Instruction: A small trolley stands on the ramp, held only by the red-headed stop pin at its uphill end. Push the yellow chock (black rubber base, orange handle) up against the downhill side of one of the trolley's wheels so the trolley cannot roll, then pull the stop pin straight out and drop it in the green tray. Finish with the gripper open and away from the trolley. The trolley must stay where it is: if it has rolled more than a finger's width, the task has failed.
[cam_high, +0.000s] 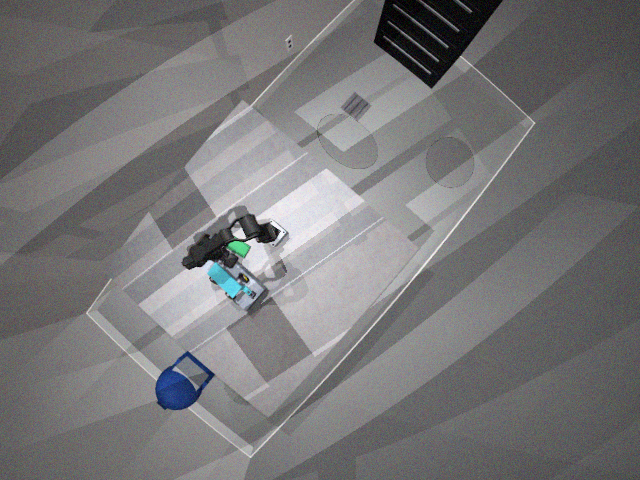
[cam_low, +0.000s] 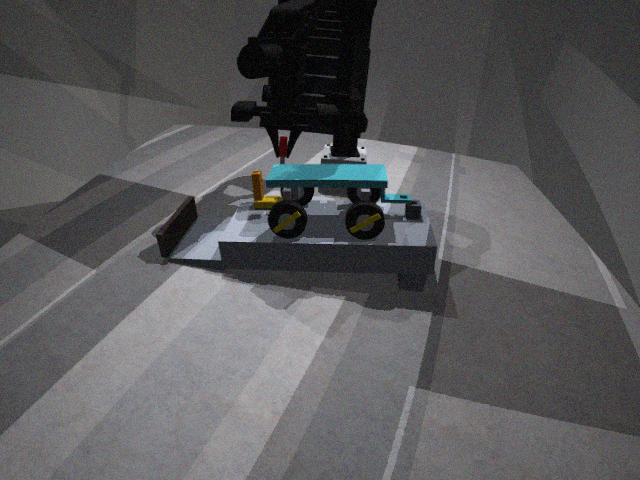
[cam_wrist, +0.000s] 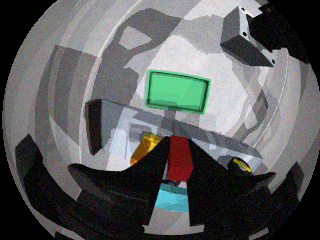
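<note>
My gripper (cam_low: 282, 153) (cam_wrist: 177, 141) is shut on the red-headed stop pin (cam_low: 282, 143) (cam_wrist: 180, 162), whose thin shank points down. It is in the air near the trolley's downhill end; its exact height is unclear. The cyan trolley (cam_high: 224, 280) (cam_low: 326, 176) (cam_wrist: 171, 199) stands on the grey ramp (cam_low: 330, 257) (cam_wrist: 111, 131). The yellow chock (cam_low: 267, 202) with its orange handle (cam_low: 256, 183) (cam_wrist: 140, 152) appears against the downhill side of the far downhill wheel; its rubber base is not clear. The green tray (cam_high: 239, 248) (cam_wrist: 177, 91) shows no pin inside and is hidden in the exterior view.
A dark brown end board (cam_low: 177, 226) (cam_wrist: 93, 127) stands at the ramp's low end. A black stop block (cam_low: 413, 210) sits at the uphill end by the trolley's cyan tongue (cam_low: 397, 197). The arm's white base plate (cam_high: 279, 233) is near the tray.
</note>
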